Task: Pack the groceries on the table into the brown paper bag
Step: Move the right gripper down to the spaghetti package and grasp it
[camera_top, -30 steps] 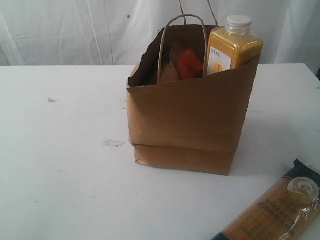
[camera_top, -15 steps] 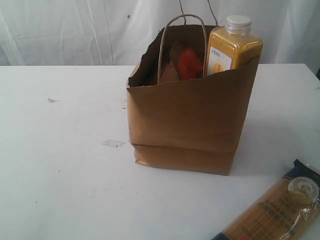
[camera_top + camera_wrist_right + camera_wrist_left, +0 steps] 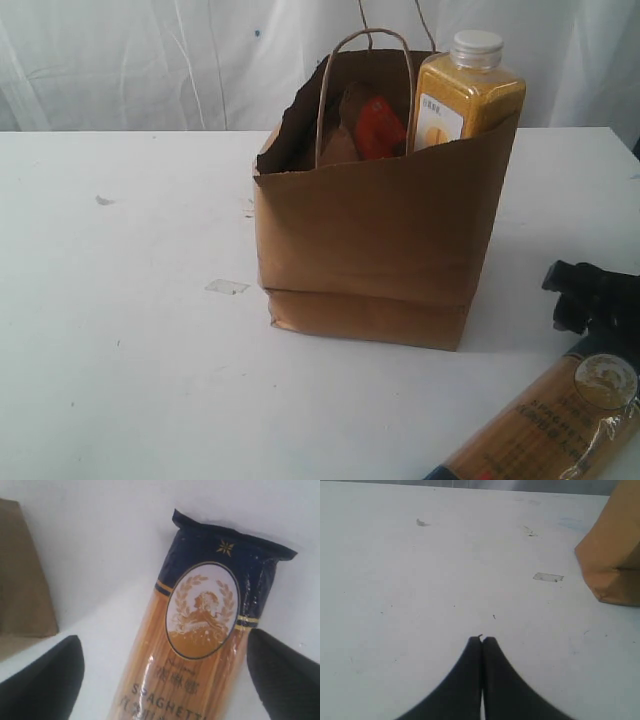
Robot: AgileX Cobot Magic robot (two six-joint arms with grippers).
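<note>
The right gripper (image 3: 596, 298) is being brought into view over the spaghetti (image 3: 200, 630), jaws being held wide; on the left gripper (image 3: 482, 641) they are being kept shut.

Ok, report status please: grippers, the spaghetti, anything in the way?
Right gripper open over spaghetti packet, no grip yet. Left gripper shut, empty, above table. Yellow bottle in brown paper bag. Nothing blocking.

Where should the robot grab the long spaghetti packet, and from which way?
Probably across its narrow width, near the dark end by the oval picture, coming down from above. The spaghetti packet lies flat on the table, long and thin, and the open right gripper straddles it there.
</note>
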